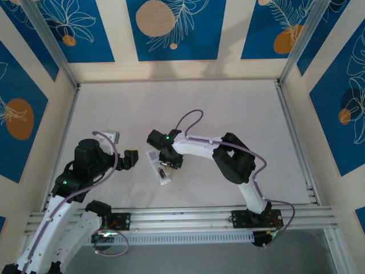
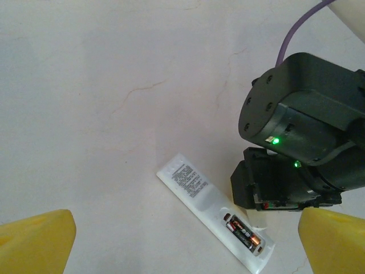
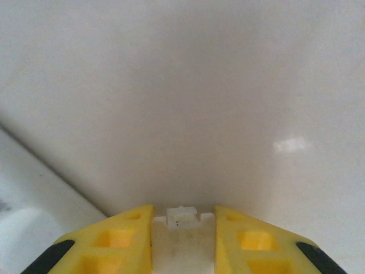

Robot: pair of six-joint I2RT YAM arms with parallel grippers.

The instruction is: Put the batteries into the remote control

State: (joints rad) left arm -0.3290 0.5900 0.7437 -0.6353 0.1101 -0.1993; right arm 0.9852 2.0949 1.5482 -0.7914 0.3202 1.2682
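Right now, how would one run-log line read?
left hand: open, empty | right hand: shut on white cover piece | batteries: seated in remote control | remote control: back up on table

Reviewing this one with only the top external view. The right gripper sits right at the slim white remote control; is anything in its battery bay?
Observer: Left wrist view: the slim white rectangular remote control lies back up, bay open, with the dark coppery cylindrical batteries seated inside.
Operator: Is the right arm holding anything?
Observer: Right wrist view: the right gripper is shut on a small flat white plastic piece with a tab.
Operator: And the left one?
Observer: The left gripper is open and empty, its yellow fingers wide apart above the table.
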